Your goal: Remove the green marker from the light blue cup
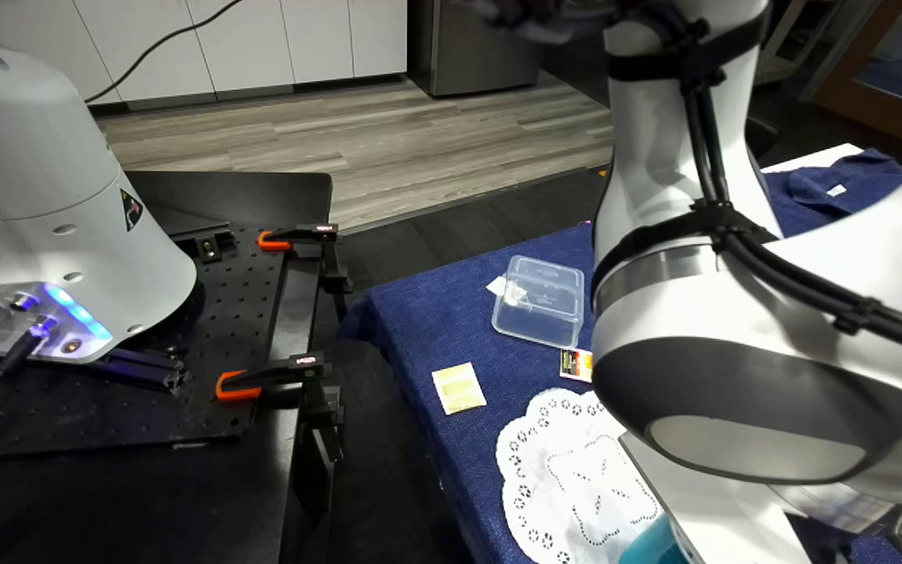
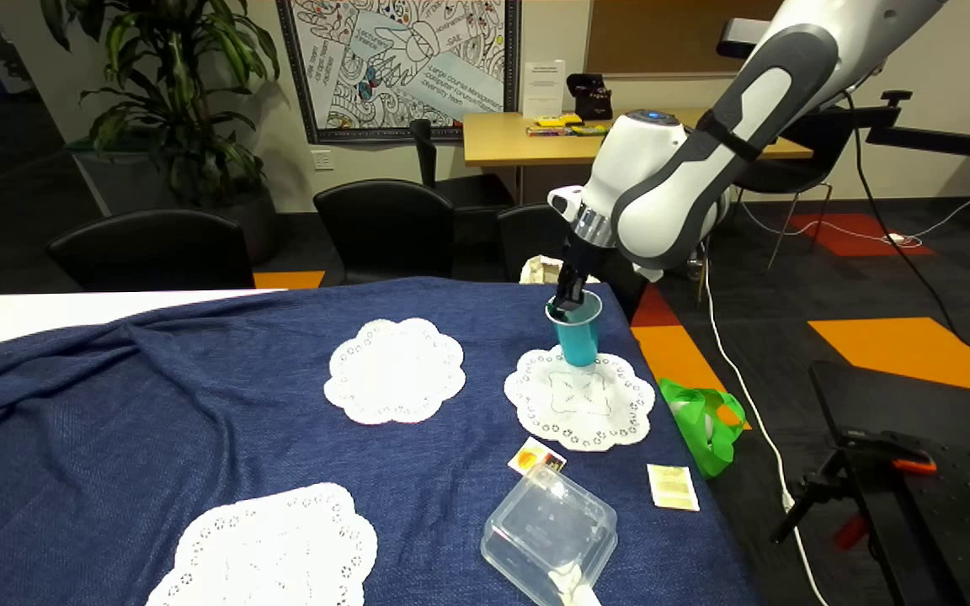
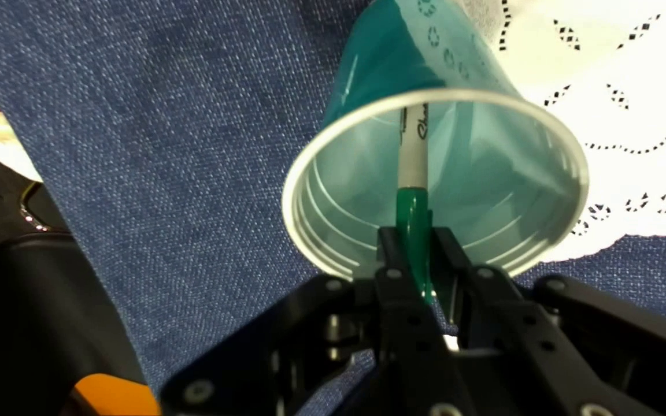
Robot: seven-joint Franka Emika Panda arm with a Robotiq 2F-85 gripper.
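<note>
The light blue cup [image 2: 579,341] stands, leaning slightly, on the white doily [image 2: 527,396] near the table's far corner. A teal part of the cup [image 1: 649,548] also shows at the bottom of an exterior view. In the wrist view, the green marker [image 3: 412,208] has a white-grey barrel inside the cup [image 3: 382,69] and its green end up. My gripper [image 3: 413,234] is shut on the green end, at the cup's mouth. In an exterior view, the gripper [image 2: 569,296] reaches down to the cup's rim. The marker's lower end is hidden by the cup wall.
A clear plastic box [image 2: 552,522], a small card [image 2: 535,457] and a yellowish packet [image 2: 673,487] lie in front of the cup's doily. Two more doilies [image 2: 397,370] [image 2: 274,555] lie to the left. The table edge runs close beside the cup.
</note>
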